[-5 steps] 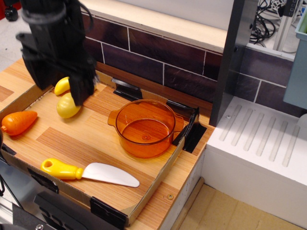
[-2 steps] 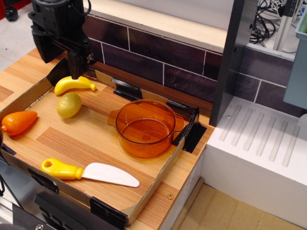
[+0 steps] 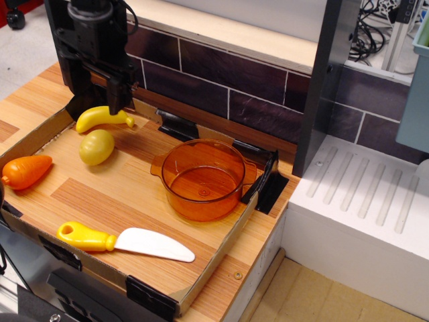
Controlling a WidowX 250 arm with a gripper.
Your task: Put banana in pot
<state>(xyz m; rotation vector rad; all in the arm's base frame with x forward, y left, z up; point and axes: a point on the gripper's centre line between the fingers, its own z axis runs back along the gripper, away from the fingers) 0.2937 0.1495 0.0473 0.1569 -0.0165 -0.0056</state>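
Observation:
The yellow banana (image 3: 100, 119) lies at the back left of the wooden tray, left of the pot and apart from it. The transparent orange pot (image 3: 201, 201) stands upright and empty at the tray's back right. My black gripper (image 3: 116, 107) hangs just above the banana's right end, its dark fingers (image 3: 115, 90) pointing down. From this side the fingers overlap, but they are open. Nothing shows held in them.
A yellow lemon (image 3: 96, 147) sits just in front of the banana. An orange carrot (image 3: 27, 171) lies at the left edge. A white knife with a yellow handle (image 3: 124, 241) lies at the front. A tiled wall runs behind, and a white ribbed drainer (image 3: 362, 201) is on the right.
My arm has pulled back and down from over the lemon and banana, uncovering them, and now stands behind the banana, shifted slightly right. The objects have not moved.

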